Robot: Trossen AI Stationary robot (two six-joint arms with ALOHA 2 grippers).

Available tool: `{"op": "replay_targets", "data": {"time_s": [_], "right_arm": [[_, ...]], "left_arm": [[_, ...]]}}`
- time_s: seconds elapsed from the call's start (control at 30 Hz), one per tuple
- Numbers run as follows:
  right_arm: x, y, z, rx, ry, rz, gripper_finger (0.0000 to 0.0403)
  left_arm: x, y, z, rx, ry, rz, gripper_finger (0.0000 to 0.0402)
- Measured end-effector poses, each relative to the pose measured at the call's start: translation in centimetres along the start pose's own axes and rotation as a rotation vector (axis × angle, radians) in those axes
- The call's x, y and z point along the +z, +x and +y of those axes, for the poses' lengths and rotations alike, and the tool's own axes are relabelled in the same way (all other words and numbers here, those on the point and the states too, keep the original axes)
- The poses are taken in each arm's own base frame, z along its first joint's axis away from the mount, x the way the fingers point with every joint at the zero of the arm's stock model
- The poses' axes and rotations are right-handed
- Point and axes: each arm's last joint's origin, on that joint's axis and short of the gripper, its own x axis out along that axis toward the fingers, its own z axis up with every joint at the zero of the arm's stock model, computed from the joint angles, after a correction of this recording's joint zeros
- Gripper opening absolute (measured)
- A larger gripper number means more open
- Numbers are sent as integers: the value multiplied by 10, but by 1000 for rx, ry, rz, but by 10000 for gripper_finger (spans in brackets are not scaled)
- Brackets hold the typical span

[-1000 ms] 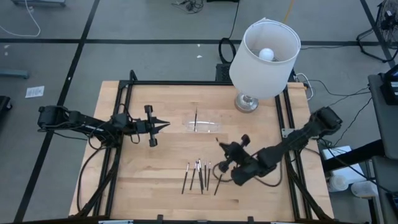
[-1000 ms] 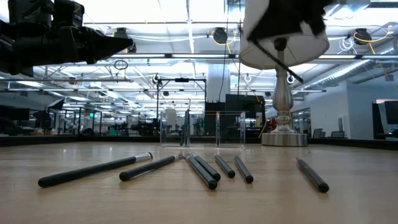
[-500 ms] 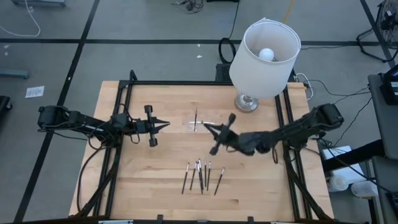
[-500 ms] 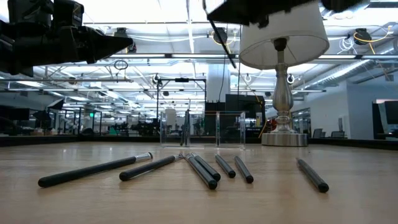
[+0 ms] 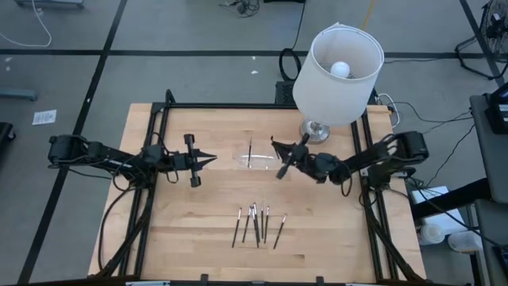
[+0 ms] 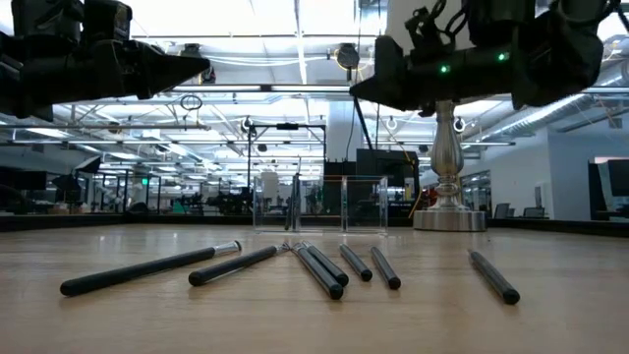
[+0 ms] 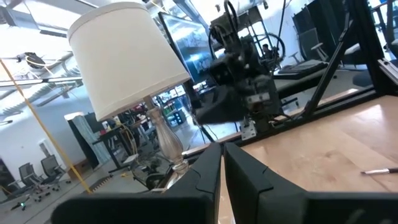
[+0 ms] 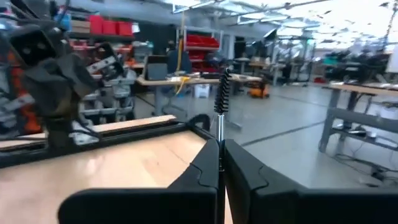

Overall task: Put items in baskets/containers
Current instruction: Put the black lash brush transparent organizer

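- Wooden table (image 5: 198,214) carries a clear tray (image 5: 258,160) near its far edge, one stick already inside.
- Right gripper (image 5: 279,159), pinching a brush stick (image 8: 220,102), hangs just beside the tray, likely to drop it in; a second ago it was as high up but closer to the sticks (image 5: 255,223) near the front edge.
- Left gripper (image 5: 208,160) waits, fingers nearly closed, holding nothing.

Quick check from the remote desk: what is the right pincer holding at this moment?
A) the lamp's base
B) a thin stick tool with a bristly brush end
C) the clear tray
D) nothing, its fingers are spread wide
B: in the right wrist view the right pincer is shut on a thin brush-tipped stick standing up between its fingers, and the high view shows it up near the clear tray, not on the lamp.
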Motion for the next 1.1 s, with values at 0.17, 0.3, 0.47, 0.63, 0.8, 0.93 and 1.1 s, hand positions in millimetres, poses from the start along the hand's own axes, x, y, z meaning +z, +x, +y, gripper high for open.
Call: {"op": "replay_targets", "data": {"time_s": [0.17,0.3,0.47,0.63,0.8,0.93,1.1], "right_arm": [[-18,3,3,-42,-3,-23,0],[-30,4,3,-88,20,-33,0],[-45,9,7,-135,10,-2,0],[-55,18,13,-145,-6,16,0],[-62,22,16,-179,-11,32,0],[-65,21,15,-227,-10,54,0],[-71,21,16,-214,27,95,0]], "left_arm": [[0,0,0,2,-3,-4,31],[0,0,0,2,-4,-5,31],[0,0,0,2,-3,-4,31],[0,0,0,2,-2,-4,31],[0,0,0,2,-1,-5,31],[0,0,0,2,-3,-5,31],[0,0,0,2,-4,-5,31]]}}
